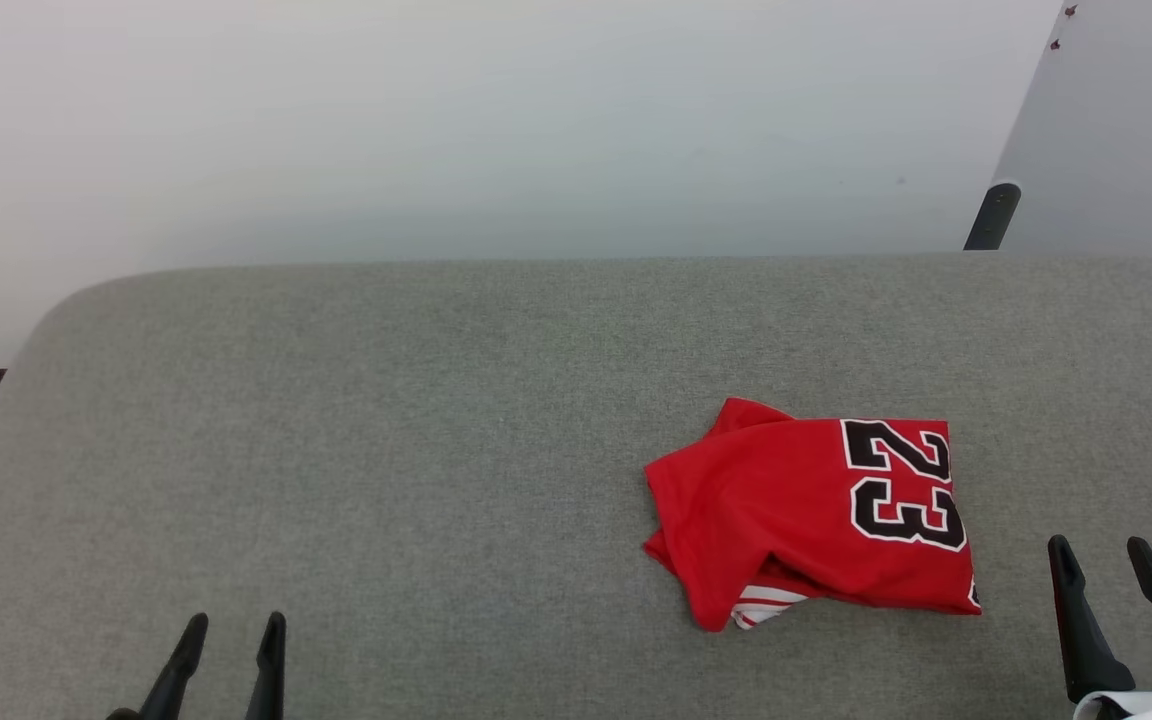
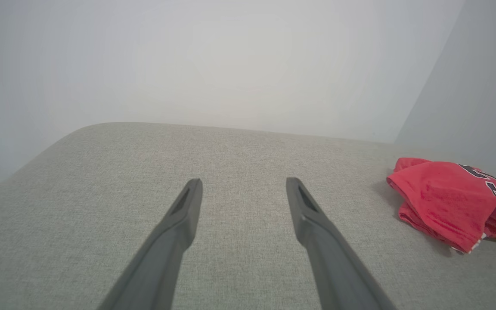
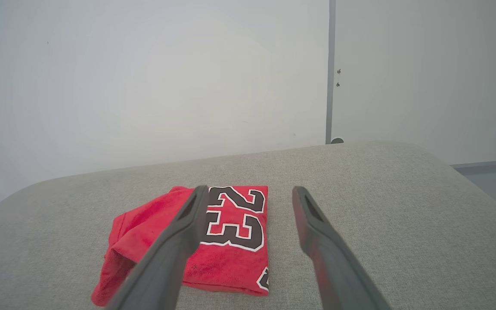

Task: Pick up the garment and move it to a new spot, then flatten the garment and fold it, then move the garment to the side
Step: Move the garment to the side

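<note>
On the right half of the grey upholstered surface [image 1: 436, 400], well back from its rounded far edge, lies the garment [image 1: 806, 510], folded into a compact, slightly rumpled rectangle. Its black numerals 23 face up along the side nearest the surface's right edge, and a bit of red-and-white striped trim pokes out from under its near side. The right gripper [image 1: 1097, 545] has its two dark fingers spread well apart, holding nothing and touching nothing. It sits just off the garment's near right corner, with bare fabric between them. In the right wrist view the right gripper [image 3: 251, 189] points toward the far edge, with the garment [image 3: 235, 254] below and to the left of the gap, and one finger crosses in front of the numerals. The left gripper [image 1: 236, 620] is likewise spread and empty over the left half of the surface, well apart from the garment. In the left wrist view, the left gripper [image 2: 243, 183] has the garment [image 2: 441, 198] off to one side.
</note>
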Robot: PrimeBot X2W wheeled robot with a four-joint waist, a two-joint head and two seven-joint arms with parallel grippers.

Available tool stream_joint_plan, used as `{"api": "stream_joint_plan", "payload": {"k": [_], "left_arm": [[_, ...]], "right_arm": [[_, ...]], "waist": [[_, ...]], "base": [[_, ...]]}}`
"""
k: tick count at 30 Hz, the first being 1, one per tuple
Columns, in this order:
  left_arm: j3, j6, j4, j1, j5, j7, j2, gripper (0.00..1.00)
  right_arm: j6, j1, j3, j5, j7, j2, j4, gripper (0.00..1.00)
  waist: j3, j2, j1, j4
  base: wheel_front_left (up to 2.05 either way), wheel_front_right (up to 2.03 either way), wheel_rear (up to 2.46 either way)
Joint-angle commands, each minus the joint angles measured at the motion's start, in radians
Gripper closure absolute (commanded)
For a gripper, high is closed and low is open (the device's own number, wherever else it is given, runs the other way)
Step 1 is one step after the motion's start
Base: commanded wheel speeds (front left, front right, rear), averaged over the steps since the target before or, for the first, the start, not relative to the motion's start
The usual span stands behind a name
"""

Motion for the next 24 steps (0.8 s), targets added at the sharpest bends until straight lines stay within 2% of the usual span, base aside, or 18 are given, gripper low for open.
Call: {"api": "stream_joint_plan", "payload": {"k": [1,9,14,18,24], "left_arm": [[-0.002,0.001,-0.002,0.003,0.003,0.001,0.003,0.00],[-0.008,0.001,-0.004,-0.007,-0.001,0.001,0.000,0.00],[-0.014,0.001,-0.004,-0.025,-0.005,0.001,-0.004,0.00],[-0.021,0.001,-0.002,-0.054,-0.009,0.001,-0.012,0.00],[-0.056,0.001,0.012,-0.117,-0.027,0.001,0.000,0.00]], "right_arm": [[0.000,0.017,-0.002,-0.003,0.003,0.004,-0.006,0.00],[0.000,0.002,-0.005,-0.002,0.024,0.010,-0.006,0.00],[0.000,-0.041,0.011,0.004,0.086,-0.019,-0.006,0.00],[0.000,-0.131,0.029,0.015,0.216,-0.071,0.014,0.00],[0.000,-0.302,0.067,0.076,0.528,-0.163,0.138,0.00]], "waist": [[0.001,0.0000,0.0000,0.000],[0.005,0.0000,0.0000,0.007],[0.019,0.0000,0.0000,0.015],[0.053,0.0000,0.0000,0.022],[0.129,0.0000,0.0000,0.032]], "base": [[0.00,0.00,0.00],[0.00,0.00,0.00],[0.00,0.00,0.00],[0.00,0.00,0.00],[0.00,0.00,0.00]]}}
